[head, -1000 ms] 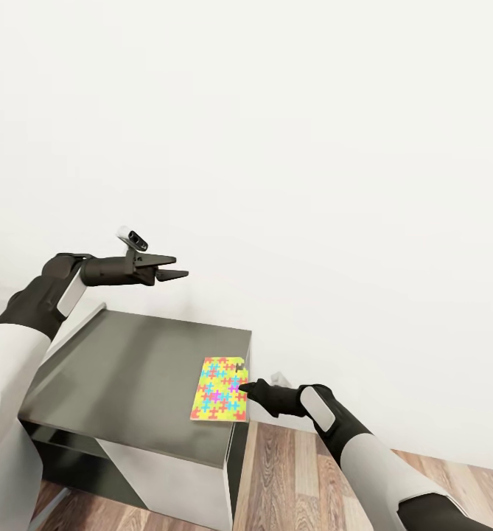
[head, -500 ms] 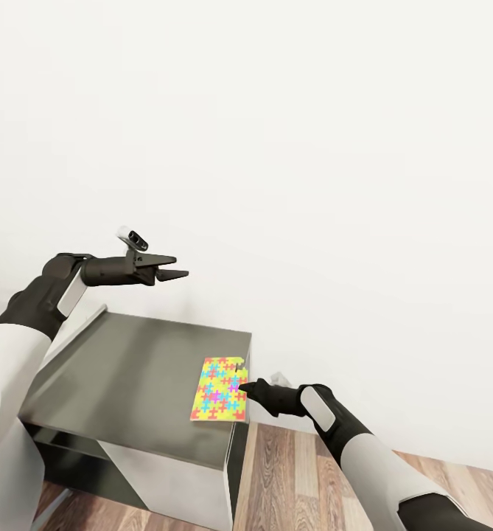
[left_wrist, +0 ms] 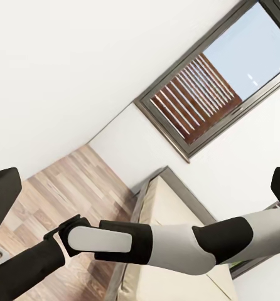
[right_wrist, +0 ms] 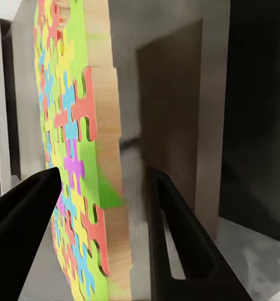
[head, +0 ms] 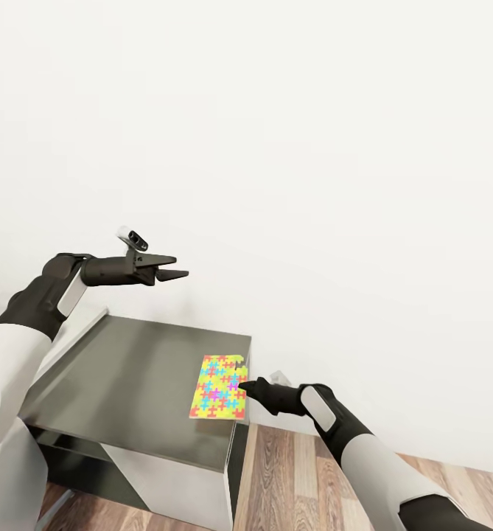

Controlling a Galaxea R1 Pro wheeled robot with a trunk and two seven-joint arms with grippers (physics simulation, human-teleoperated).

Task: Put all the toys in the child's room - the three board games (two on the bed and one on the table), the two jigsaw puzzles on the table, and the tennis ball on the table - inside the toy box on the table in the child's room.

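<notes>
Head view: jigsaw puzzle (head: 219,388) held up above the dark table's (head: 128,376) right edge; right gripper (head: 243,384) at its rim; left gripper (head: 174,267) parted, empty, raised above the table. Right wrist view: fingers (right_wrist: 27,213) closed on the puzzle's edge, holding it. Left wrist view: bed (left_wrist: 171,207), window (left_wrist: 209,88).

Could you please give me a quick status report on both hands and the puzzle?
Left hand open, raised, idle. Right hand closed, fingers holding the jigsaw puzzle edge. Puzzle raised above dark desk corner. Nothing blocking.
</notes>
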